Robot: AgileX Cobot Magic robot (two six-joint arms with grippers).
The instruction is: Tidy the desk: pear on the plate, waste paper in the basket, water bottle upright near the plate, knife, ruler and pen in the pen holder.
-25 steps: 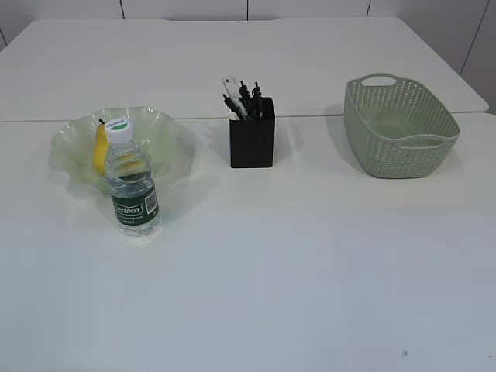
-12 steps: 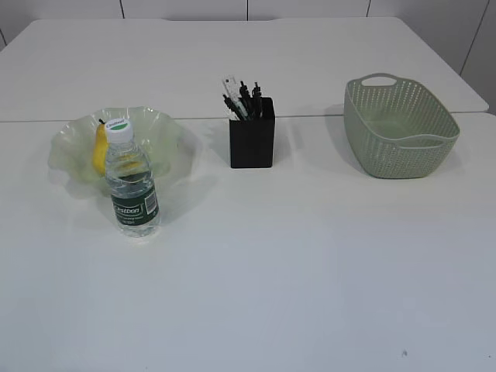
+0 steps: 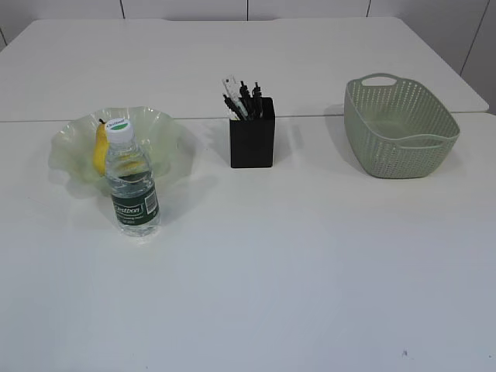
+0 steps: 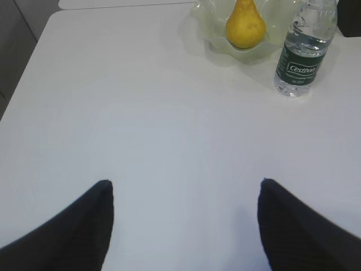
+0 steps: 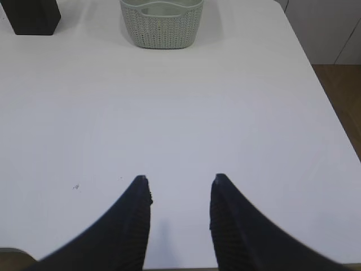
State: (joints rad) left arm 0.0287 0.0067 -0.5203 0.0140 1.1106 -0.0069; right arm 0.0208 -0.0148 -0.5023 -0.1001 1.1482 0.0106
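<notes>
Yellow pear (image 3: 100, 150) lying in wavy translucent green plate (image 3: 167, 128) at left, clear plastic water bottle (image 3: 132, 183) standing upright just before it, black square pen holder (image 3: 252, 144) holding pens at centre, sage woven basket (image 3: 399, 128) sitting upper right, left gripper (image 4: 185, 192) and right gripper (image 5: 179, 180) both hovering open over bare white table (image 3: 310, 271).

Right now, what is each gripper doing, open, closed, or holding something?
Left gripper: open, jaws wide apart, holding nothing.
Right gripper: open, jaws apart, holding nothing.

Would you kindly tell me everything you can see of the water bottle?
The water bottle is clear plastic with a white cap bearing a green mark and a dark green label with white lettering. It stands upright on the white table, capped, directly in front of the pale green plate; whether they touch is unclear. Neither gripper holds it.
</notes>
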